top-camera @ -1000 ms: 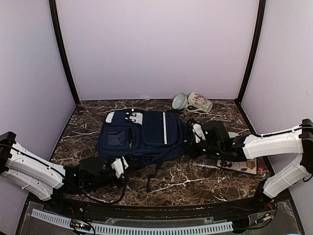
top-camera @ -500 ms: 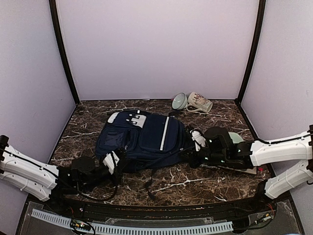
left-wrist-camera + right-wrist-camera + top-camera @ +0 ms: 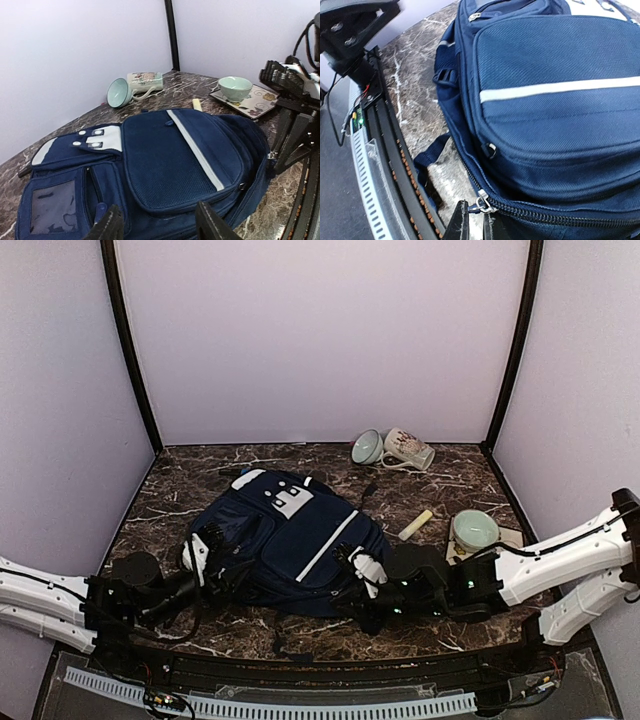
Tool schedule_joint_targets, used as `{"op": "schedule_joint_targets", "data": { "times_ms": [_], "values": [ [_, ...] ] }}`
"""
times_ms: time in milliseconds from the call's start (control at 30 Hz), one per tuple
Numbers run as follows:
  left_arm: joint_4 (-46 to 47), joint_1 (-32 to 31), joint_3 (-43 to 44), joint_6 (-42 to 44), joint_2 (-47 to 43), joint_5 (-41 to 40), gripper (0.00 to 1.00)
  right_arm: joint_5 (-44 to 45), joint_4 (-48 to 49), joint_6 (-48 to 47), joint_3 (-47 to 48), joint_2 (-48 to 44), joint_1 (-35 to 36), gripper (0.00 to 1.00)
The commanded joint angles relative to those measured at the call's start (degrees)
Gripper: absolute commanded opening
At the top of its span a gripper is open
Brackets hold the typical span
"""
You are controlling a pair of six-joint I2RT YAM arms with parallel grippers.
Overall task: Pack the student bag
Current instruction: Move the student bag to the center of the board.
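"Where's the student bag?"
"Flat on the bench, between your arms. Your right end effector is clenched on its zip pull; your left end effector is released beside it."

place: lab test booth | signs: plain lilac wall panels, black corner posts, marble-print tabletop

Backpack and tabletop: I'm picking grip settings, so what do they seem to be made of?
Backpack: woven synthetic-looking fabric, matte navy; the weave shows up close, with a mesh front panel and a shiny, probably metal zip pull. Tabletop: glossy dark stone look with white veins, either polished marble or a marble-print laminate; the pictures cannot settle which.
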Motion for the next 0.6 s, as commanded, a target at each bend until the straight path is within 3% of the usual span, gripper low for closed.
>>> {"op": "schedule_joint_targets", "data": {
  "times_ms": [0,267,433,567],
  "values": [
    [-5.19,-1.59,2.20,-0.55,-2.99,3.85,0.55,5.19,4.97,-1.32,3.95,0.49,0.30,0.00],
    [-2.97,-3.25,4.31,-1.35,2.31,12.89,0.56,6.81,4.44,-1.53,4.07,-0.16,-0.39,0.00],
    [0.16,-3.50,5.31,-0.15,9.18,19.73,0.58,5.45,4.95,-1.53,4.35,0.22,-0.42,0.00],
    [2.73,-3.50,7.38,0.55,16.74,20.75,0.59,5.06,5.23,-1.42,4.13,0.05,-0.42,0.00]
  ]
}}
